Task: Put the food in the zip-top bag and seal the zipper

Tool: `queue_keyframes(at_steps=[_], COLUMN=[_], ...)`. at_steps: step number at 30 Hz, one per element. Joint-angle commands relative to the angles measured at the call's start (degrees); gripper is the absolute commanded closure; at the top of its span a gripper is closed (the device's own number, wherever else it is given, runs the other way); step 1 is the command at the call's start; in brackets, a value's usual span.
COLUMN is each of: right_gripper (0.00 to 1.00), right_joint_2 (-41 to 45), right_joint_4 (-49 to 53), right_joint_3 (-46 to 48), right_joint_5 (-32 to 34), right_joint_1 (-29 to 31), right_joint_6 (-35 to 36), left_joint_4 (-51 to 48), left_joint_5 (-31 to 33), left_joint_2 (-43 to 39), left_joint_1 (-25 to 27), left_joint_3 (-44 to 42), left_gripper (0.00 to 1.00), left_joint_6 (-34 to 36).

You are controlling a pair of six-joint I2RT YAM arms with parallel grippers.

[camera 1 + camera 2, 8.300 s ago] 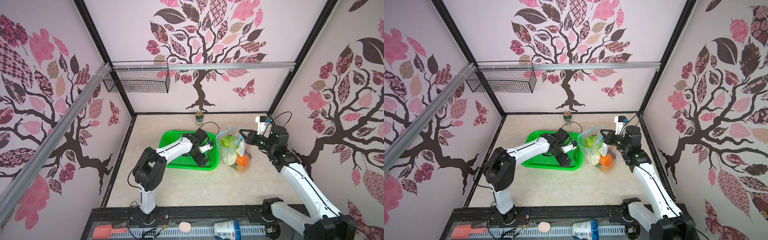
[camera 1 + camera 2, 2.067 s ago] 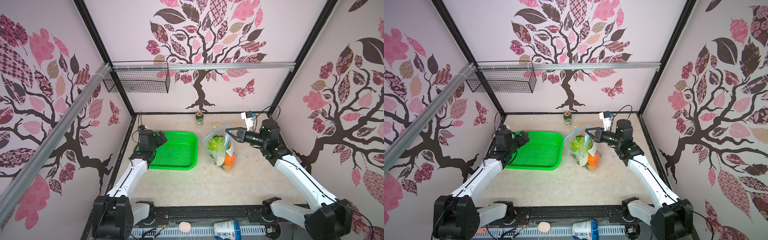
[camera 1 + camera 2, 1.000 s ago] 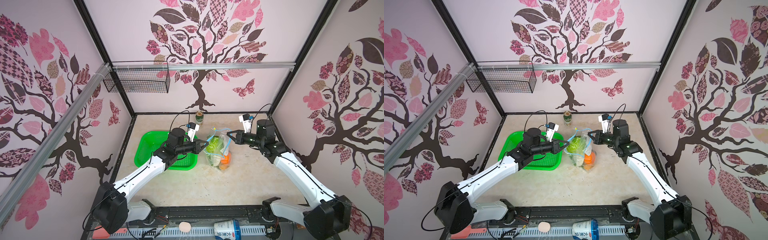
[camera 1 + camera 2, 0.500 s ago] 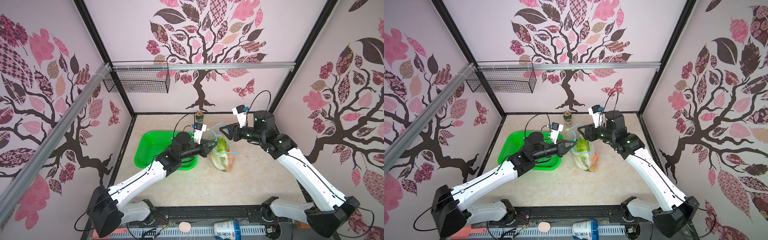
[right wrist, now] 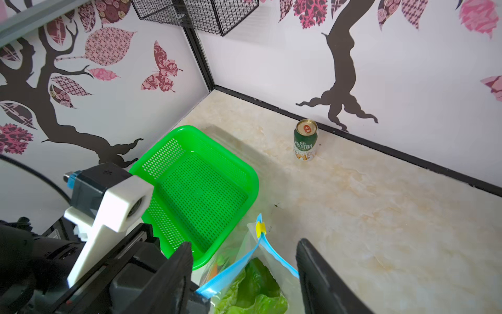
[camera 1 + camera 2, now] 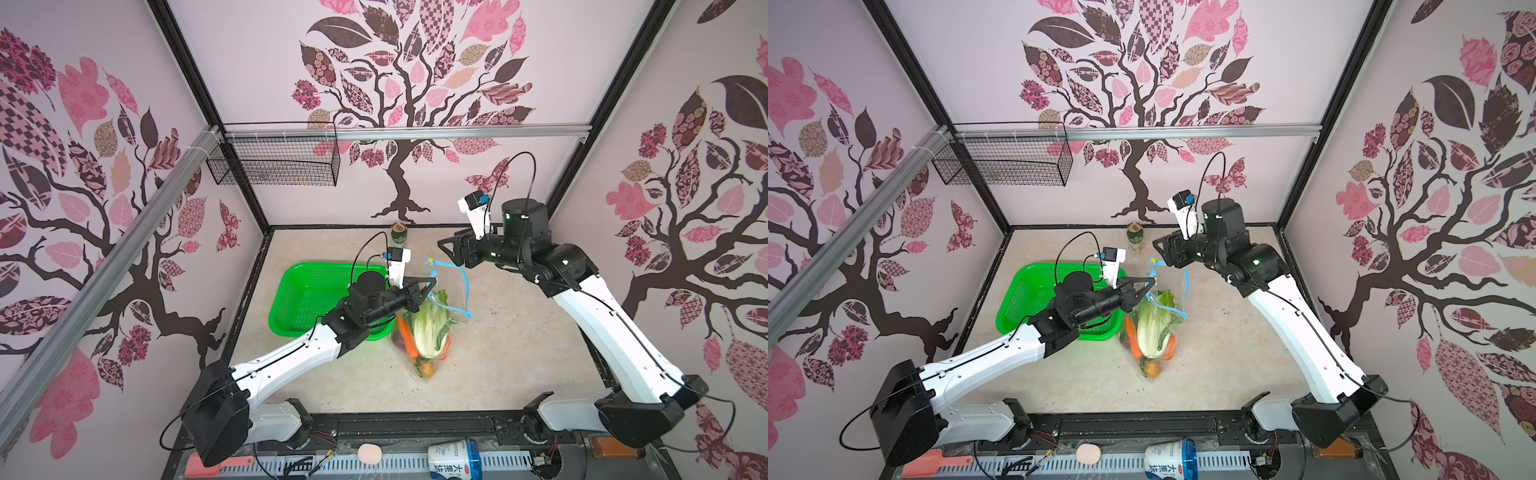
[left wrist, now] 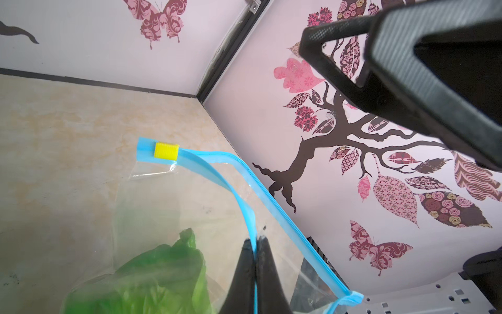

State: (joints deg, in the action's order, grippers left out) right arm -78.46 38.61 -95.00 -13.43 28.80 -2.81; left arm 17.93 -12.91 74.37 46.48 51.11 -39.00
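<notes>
Zip-top bag (image 6: 432, 332), food (image 6: 428, 328) inside, rests on the surface (image 6: 519, 353) just beside the green basket (image 6: 307, 299). Left pincer (image 7: 255, 242) is closed on the blue zipper (image 7: 233, 190). The right pincer (image 5: 244, 243) stands open and holds nothing. A green can (image 5: 305, 141) beyond the basket bears white Chinese characters.

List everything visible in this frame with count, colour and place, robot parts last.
zip-top bag: 1, clear, mid-table, right of the basket
zipper: 1, light blue, along the bag's mouth
slider: 1, yellow, at one end of the zipper
napa cabbage: 1, white-green, inside the bag
carrots: 2 seen, orange, inside the bag beside the cabbage
basket: 1, green, on the table
can: 1, green, upright by the back wall
wire basket: 1, black, high on the wall rail
cup: 1, white-blue, front rail
scoop: 1, orange-red, front rail
left gripper: 1, black, jaws shut on the zipper
right gripper: 1, black, jaws open near the slider, holding nothing
</notes>
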Motion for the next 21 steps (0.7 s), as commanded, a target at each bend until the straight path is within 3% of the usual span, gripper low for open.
queue_keyframes(at_steps=[1, 9, 16, 18, 21], right_gripper=[0.38, 0.43, 0.45, 0.49, 0.63], right_joint_2=[-2.84, -5.0, -6.68, -7.3, -7.46], right_joint_4=[5.16, 4.09, 3.23, 3.23, 2.78], right_joint_3=[-0.26, 4.96, 6.55, 6.87, 7.94], right_joint_5=[1.81, -4.26, -5.43, -6.03, -6.45], right_joint_1=[0.29, 0.33, 0.33, 0.33, 0.35], right_joint_6=[-2.67, -13.27, -15.62, -15.78, -15.91], left_joint_4=[3.66, 3.64, 1.4, 0.88, 0.87], left_joint_5=[0.38, 1.08, 4.45, 5.01, 5.47], left_joint_2=[0.41, 1.0, 1.68, 2.01, 2.49], left_joint_1=[0.45, 1.66, 4.86, 5.39, 5.46], left_joint_3=[-2.1, -1.85, -0.71, -0.43, -0.31], left_gripper=[1.0, 1.0, 1.0, 1.0, 0.99], left_joint_6=[-1.16, 0.22, 3.68, 4.14, 4.15])
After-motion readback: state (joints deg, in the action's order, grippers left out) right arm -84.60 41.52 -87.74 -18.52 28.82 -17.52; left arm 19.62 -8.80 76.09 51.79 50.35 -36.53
